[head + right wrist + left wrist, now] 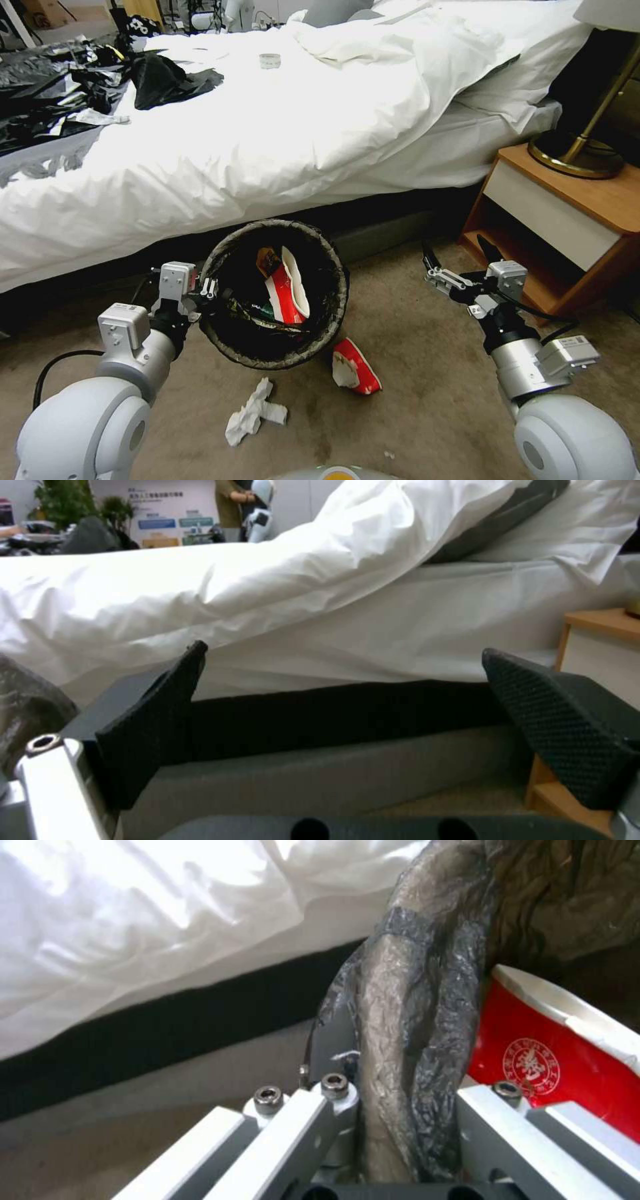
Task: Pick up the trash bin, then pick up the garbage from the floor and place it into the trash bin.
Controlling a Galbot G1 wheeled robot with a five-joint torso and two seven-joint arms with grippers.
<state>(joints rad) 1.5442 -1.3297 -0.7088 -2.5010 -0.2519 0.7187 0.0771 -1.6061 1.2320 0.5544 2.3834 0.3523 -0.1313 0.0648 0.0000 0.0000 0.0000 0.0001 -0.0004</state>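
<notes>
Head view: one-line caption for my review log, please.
Left gripper clamps the trash bin rim; right gripper open; red carton on carpet.

The trash bin [275,295] hides the left gripper's [215,291] fingertips; the lamp [587,120] is cut off by the picture's edge.

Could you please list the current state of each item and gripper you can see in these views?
Round black trash bin with dark bag liner: held at its rim, partly filled with litter.
Left gripper: shut on the bin's rim.
Right gripper: open, empty, near the bed's base.
Red-and-white paper packaging: lying on the carpet beside the bin.
Crumpled white paper: lying on the carpet.
Wooden nightstand: drawer closed.
</notes>
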